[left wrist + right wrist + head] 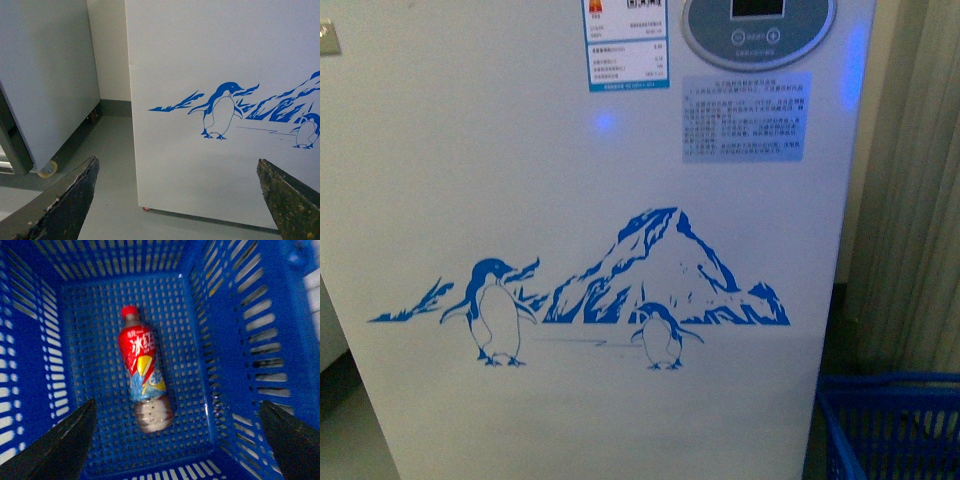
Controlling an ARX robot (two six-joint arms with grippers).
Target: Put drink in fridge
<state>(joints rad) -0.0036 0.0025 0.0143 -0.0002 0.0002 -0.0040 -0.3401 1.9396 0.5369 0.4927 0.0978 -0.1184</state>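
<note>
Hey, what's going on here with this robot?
The robot looks about to fetch a drink for the freezer. Its right gripper hangs open above a blue plastic basket, where a small red plastic bottle with a red cap lies on its side, not yet grasped. The left gripper is open and empty, facing the white chest freezer with the blue penguin picture. The basket stands close beside the freezer.

The forward way is blocked by the fridge (570, 200) wall, by which the front view is filled. At 4 o'clock of it the blue basket (890, 425) is seen. A strip of bare floor (110, 165) is left between fridge and grey cabinet (45, 75). Inside the open-topped basket, clear mesh is left all round the drink (142, 375), and the right tool (176, 407) is held spread wide above it.
</note>
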